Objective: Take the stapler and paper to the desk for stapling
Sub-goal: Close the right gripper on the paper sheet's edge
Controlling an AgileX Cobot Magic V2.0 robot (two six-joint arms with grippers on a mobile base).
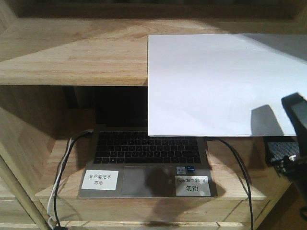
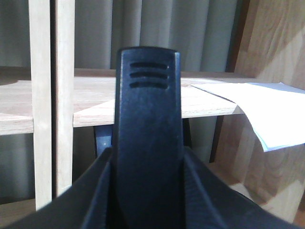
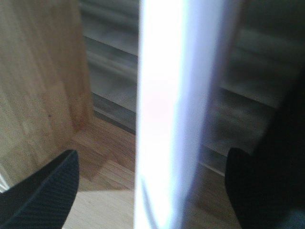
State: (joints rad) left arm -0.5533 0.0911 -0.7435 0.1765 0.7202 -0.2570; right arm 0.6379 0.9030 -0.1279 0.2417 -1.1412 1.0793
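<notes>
On the desk [image 1: 72,52], right half: the paper [image 1: 211,81], flat and white, near edge jutting well past the front rim.
Under that overhang: open laptop [image 1: 144,158] on a lower shelf, two white labels [image 1: 100,179] on its palm rest, cables [image 1: 62,163] at either side.
Right gripper [image 3: 152,188]: spread wide, fingers [image 3: 45,191] on either side of the sheet's edge, touching it on neither; view blurred.
Left gripper [image 2: 147,195]: clamped on the stapler [image 2: 147,119], black wedge upright between the fingers, three grooves near its top.
Stapler's place: held before the desk's front edge, left of the paper's drooping corner.
</notes>
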